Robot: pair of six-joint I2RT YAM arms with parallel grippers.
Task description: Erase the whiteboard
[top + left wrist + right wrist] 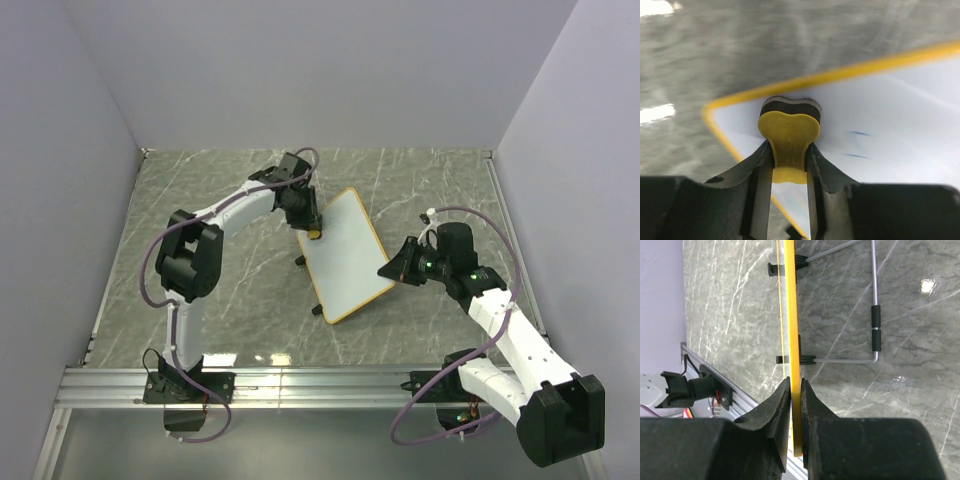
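The whiteboard [346,255], white with a thin orange-yellow frame, stands tilted at the table's middle. My right gripper [392,270] is shut on its right edge; the right wrist view shows the frame [792,315] edge-on between the jaws. My left gripper [312,228] is shut on a small yellow bone-shaped eraser [788,132] with a dark felt face, pressed against the board near its top left corner. In the left wrist view the board [890,120] carries faint short blue marks [857,133] right of the eraser.
A bent wire stand [874,315] with black clips [802,360] props the board from behind. Small black feet [299,261] show at the board's left edge. The table is grey marble with an aluminium rail [300,385] along the near edge and walls around.
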